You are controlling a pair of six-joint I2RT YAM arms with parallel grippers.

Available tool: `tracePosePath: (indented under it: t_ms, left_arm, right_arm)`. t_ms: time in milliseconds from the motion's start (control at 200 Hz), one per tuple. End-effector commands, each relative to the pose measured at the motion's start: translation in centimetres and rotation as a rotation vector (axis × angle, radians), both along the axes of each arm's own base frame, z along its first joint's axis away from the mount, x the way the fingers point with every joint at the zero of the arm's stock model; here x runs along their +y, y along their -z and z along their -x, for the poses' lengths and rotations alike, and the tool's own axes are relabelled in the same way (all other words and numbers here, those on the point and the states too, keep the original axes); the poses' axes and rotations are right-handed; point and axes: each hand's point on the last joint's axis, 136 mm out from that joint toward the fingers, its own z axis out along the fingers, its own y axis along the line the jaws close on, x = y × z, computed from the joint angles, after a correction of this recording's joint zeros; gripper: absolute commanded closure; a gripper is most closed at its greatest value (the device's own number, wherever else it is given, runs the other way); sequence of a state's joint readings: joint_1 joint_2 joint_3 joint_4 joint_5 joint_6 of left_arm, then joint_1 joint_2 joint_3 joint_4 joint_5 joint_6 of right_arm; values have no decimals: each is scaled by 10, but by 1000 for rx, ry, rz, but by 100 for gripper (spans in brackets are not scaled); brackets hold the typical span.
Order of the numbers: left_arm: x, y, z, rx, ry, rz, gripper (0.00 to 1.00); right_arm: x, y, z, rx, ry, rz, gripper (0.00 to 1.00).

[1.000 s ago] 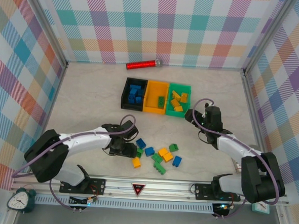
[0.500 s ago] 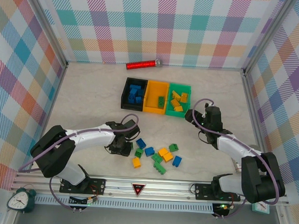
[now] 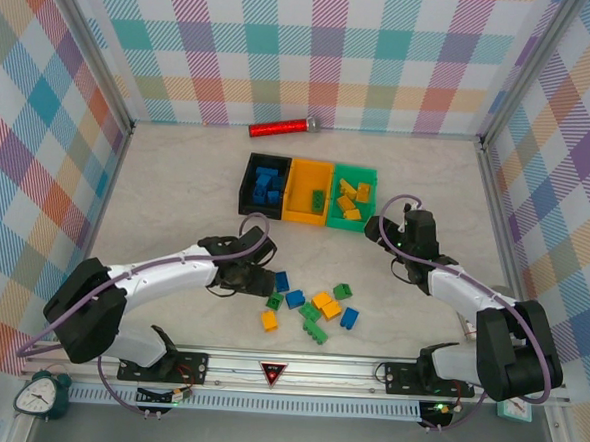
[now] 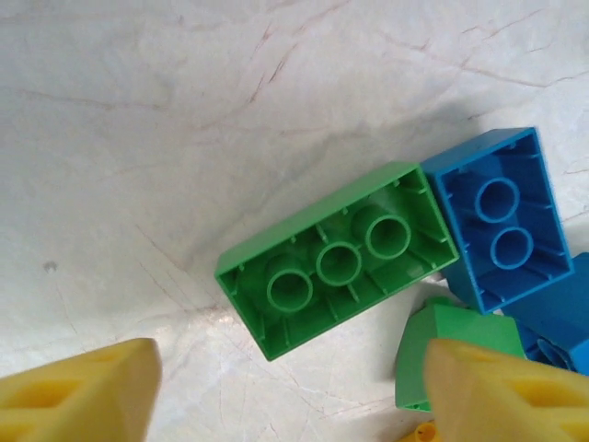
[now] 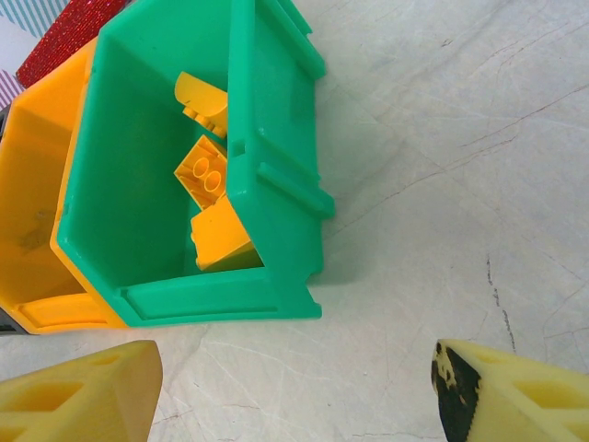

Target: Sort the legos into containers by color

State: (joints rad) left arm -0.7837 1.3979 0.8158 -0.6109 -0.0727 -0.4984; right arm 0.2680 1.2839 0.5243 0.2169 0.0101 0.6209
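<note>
I see the table (image 3: 176, 194) with two arms on it. The left gripper (image 3: 254, 277) is low over the table, at the left edge of the loose bricks. From the left wrist camera, its yellow fingers (image 4: 78, 391) are spread wide and hold nothing. The right gripper (image 3: 378, 226) sits just beside the green bin (image 3: 333, 219), near its right front corner. Its fingers (image 5: 74, 391) are wide apart too, with nothing between them.

Three bins stand in a row, touching: the black bin (image 3: 247, 190), the orange-yellow bin (image 3: 294, 206) and the green one. A red cylinder (image 3: 281, 128) lies by the back wall.

Blue bricks (image 3: 267, 184) lie in the black bin. One green brick (image 3: 318, 198) is in the orange-yellow bin. Yellow bricks (image 3: 351, 199) are in the green bin. A pile of loose legos (image 3: 315, 307) lies between the arms. Just past the left fingers, an upside-down green brick (image 4: 336, 262) touches an upside-down blue brick (image 4: 502, 221).
</note>
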Motion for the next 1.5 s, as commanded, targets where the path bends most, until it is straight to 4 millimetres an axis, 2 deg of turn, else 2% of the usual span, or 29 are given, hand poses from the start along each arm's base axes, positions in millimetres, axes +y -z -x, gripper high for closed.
tracePosePath:
  t_ms: [0, 115, 335, 475, 765, 880, 980, 1170, 1225, 1300, 1380, 1495]
  left_arm:
    - [3, -4, -8, -3, 34, -77, 10]
    - [12, -3, -13, 31, 79, -205, 10]
    - [-1, 0, -27, 92, 170, -212, 14]
    - [-8, 8, -21, 159, 183, -190, 17]
    - [10, 27, -13, 184, 130, -233, 25]
    - [34, 30, -10, 188, 55, -297, 38]
    - [40, 34, -7, 196, 6, -246, 38]
    - [23, 31, -10, 197, -19, -135, 37]
    - [23, 28, -11, 193, -39, -135, 37]
    - [36, 23, -15, 172, -109, -170, 37]
    - [41, 19, -18, 161, -167, -126, 34]
    - [32, 6, -25, 139, -209, 1, 28]
  right_arm:
    - [4, -9, -5, -26, -10, -8, 23]
    - [4, -9, -5, -27, -13, -4, 23]
    - [4, -9, -5, -26, -16, 1, 23]
    - [4, -12, -5, -32, -13, 3, 23]
    - [5, -10, -5, -23, -18, -1, 23]
    - [5, -10, -5, -22, -19, 0, 23]
    - [4, -9, -5, -22, -16, 4, 23]
    - [6, -8, -6, -18, -21, 1, 23]
    - [6, -8, -6, -17, -22, -1, 23]
    - [6, -8, -6, -16, -22, 0, 23]
    - [5, -8, -6, -18, -21, 5, 23]
    - [5, -9, -5, -21, -20, 7, 23]
